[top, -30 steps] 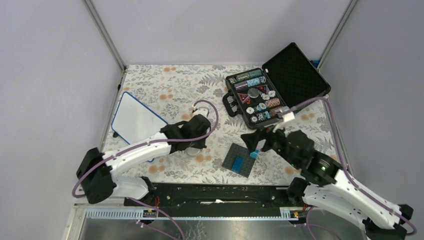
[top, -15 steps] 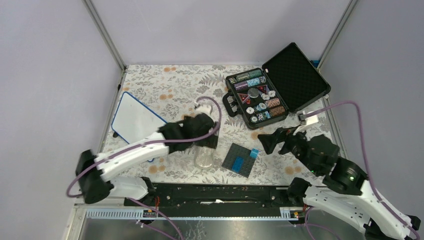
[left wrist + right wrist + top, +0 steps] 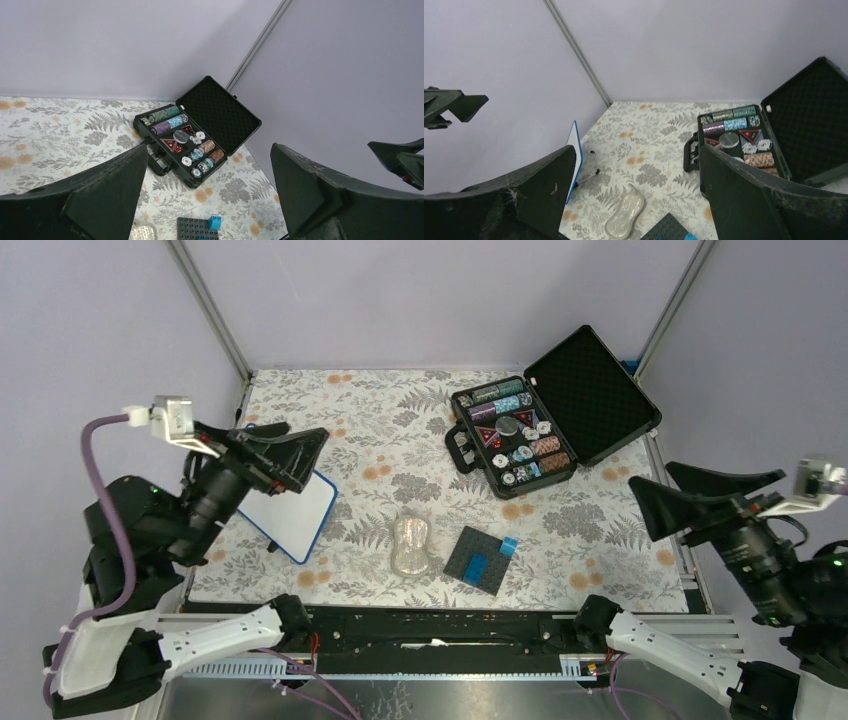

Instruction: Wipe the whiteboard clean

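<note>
The whiteboard (image 3: 297, 512), white with a thin blue rim, stands at the table's left on a thin wire leg, and its face shows no writing. In the right wrist view the whiteboard (image 3: 575, 159) is seen nearly edge-on. My left gripper (image 3: 300, 436) hangs open high above its far corner and hides part of it. The left wrist view shows the left gripper (image 3: 210, 156) empty, with no board in sight. My right gripper (image 3: 655, 482) is open and empty, raised over the table's right edge. A silvery flat pad (image 3: 412, 545) lies loose on the cloth at the middle.
An open black case of poker chips (image 3: 520, 440) sits at the back right. A dark grey studded plate (image 3: 482, 560) with blue bricks lies next to the silvery pad. Metal frame posts and purple walls close the table in on its left, back and right.
The left gripper opened and let go of the silvery pad, which now lies on the cloth. Both arms have lifted and drawn back, left and right.
</note>
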Tool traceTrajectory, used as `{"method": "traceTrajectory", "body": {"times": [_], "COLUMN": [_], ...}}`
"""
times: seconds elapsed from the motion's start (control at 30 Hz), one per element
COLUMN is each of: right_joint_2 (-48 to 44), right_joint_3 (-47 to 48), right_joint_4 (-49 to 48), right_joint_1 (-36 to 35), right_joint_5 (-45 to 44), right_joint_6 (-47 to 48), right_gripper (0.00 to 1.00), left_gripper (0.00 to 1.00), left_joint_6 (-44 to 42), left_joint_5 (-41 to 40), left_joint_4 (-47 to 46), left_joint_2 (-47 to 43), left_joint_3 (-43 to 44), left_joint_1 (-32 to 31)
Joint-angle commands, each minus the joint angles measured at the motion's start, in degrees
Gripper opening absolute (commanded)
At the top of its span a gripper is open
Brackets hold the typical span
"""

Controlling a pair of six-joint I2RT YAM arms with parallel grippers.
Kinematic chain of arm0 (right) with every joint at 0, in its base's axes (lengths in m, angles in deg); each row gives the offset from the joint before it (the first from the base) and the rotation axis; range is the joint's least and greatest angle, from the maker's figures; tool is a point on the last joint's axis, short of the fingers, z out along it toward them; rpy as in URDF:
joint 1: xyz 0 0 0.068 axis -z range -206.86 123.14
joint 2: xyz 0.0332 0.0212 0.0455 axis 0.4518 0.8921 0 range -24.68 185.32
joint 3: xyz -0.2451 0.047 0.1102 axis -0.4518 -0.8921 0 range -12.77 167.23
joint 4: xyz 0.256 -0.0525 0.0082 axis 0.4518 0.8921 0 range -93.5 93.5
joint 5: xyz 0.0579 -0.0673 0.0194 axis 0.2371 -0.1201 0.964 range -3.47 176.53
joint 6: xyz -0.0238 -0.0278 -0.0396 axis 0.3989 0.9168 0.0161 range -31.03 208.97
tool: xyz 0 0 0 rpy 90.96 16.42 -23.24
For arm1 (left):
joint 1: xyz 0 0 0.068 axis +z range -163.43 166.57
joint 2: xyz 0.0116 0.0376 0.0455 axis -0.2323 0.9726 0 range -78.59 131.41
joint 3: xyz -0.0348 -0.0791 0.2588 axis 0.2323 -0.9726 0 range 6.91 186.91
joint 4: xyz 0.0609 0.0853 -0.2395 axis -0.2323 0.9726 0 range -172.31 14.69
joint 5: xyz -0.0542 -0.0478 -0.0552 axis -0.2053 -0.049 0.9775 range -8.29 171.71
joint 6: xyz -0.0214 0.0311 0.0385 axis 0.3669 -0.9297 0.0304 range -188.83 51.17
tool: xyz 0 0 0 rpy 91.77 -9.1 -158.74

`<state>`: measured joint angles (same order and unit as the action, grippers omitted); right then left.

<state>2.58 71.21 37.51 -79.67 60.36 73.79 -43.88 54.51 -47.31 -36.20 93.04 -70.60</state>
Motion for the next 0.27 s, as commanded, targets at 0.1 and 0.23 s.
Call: {"method": "traceTrajectory", "body": {"times": [0.1, 0.23], "right_joint_2": [-1.3, -1.6], "right_joint_3": [2.8, 1.6], "right_joint_4": [-2.4, -3.7], "right_joint_1": [0.0, 0.0], "right_joint_5": [-2.2, -1.9], "right_joint_6": [4.6, 4.1], "right_gripper": [0.99, 0.99], "left_gripper": [0.99, 0.99], "left_joint_6": [-3.6, -3.1], "left_joint_5": [-2.7, -2.0], "left_joint_4": [-0.4, -0.5], "left_joint_2": [-4.6, -6.9], "left_joint_3": [-0.3, -0.5], "left_joint_1": [0.0, 0.0]}}
